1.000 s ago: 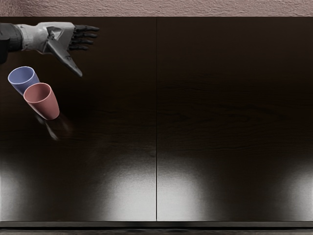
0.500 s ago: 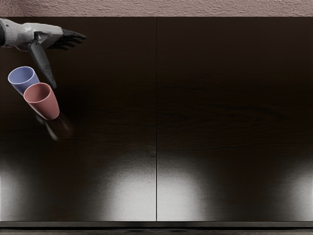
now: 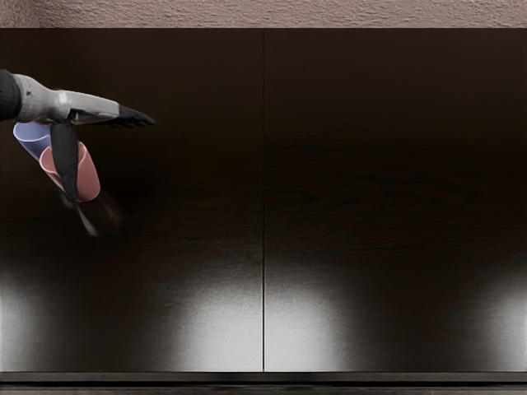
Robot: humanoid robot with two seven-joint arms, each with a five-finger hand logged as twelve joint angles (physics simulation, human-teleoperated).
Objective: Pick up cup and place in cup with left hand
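Left forearm: (image 3: 10, 95) brought in from the left edge, above the cups in the view.
Blue cup: tapered, smooth, open-mouthed blue cup (image 3: 31, 141), seen upright at the far left, its upper edge partly hidden by the wrist (image 3: 34, 99); nothing is seen placed in it.
Pink cup: tapered, smooth, open-mouthed pink cup (image 3: 90, 177), upright on the dark wood-grained table (image 3: 346, 197), just beside the blue one and overlapping it in the view; not grasped.
Thumb: (image 3: 64, 156) pointed down across the pink cup; contact cannot be told.
Left hand: grey and black, five-fingered left hand (image 3: 86, 107), held open and empty, fingers (image 3: 136, 118) extended to the right.
Step in hand: judged to be the approach for a grasp; which cup is to be lifted cannot be told.
Next move: lowering and alignment probably required, so that one cup is enclosed between thumb and fingers without the other being knocked.
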